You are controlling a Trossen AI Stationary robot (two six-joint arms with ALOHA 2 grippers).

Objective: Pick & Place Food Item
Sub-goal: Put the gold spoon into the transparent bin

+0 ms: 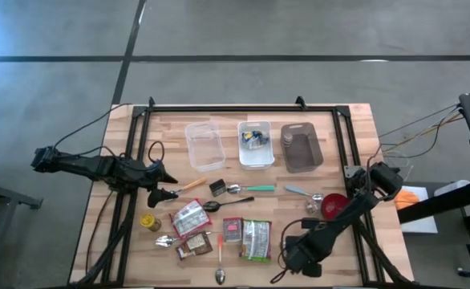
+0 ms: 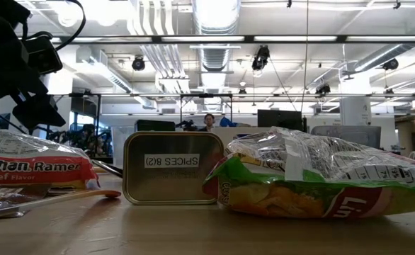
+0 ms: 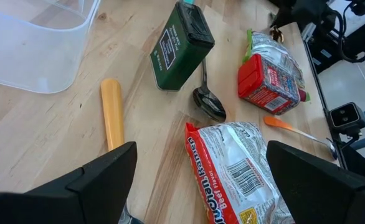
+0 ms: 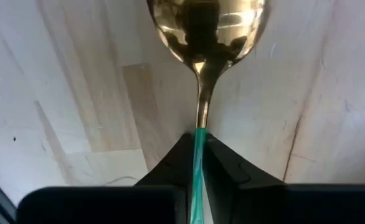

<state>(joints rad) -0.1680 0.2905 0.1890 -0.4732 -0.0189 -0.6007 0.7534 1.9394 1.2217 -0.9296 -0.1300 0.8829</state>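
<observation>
Both right gripper jaws clamped on spoon handle, bowl pointing straight away, left gripper jaws apart

three bins in row at table's far side. below them tin, spoons, packets. ramen packet left of chips bag. my right claw near front-right corner, over spoon handle; left claw at left edge.

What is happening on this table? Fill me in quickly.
The right pincer is shut on the thin green handle of a gold-bowled spoon at the table's front edge. The left pincer waits open at the left side, above a ramen packet. No food item is held.
</observation>
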